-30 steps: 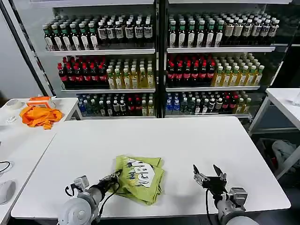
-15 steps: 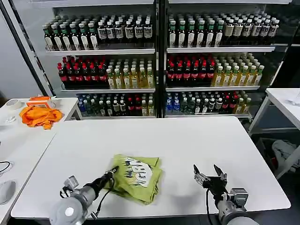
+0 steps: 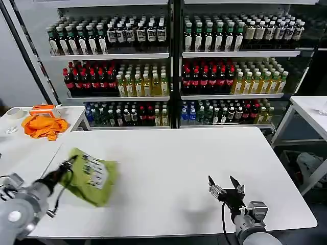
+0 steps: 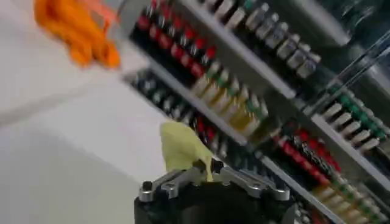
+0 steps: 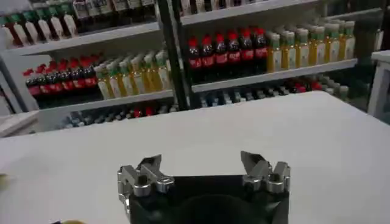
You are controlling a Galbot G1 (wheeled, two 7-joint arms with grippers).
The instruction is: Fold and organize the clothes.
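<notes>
The folded lime yellow-green T-shirt, white print up, hangs at the white table's front left edge. My left gripper is shut on its left edge and holds it lifted. In the left wrist view the green cloth rises from between the shut fingers of the left gripper. My right gripper hovers open over the table's front right, with nothing between its fingers; the right wrist view shows the right gripper open above bare tabletop.
An orange cloth and an orange-topped box lie on the side table at the left. Shelves of bottles stand behind the table. Another white table is at the right.
My left gripper has carried the folded T-shirt from the table's front middle to its front left edge, lifting it. The right gripper has stayed almost still.
</notes>
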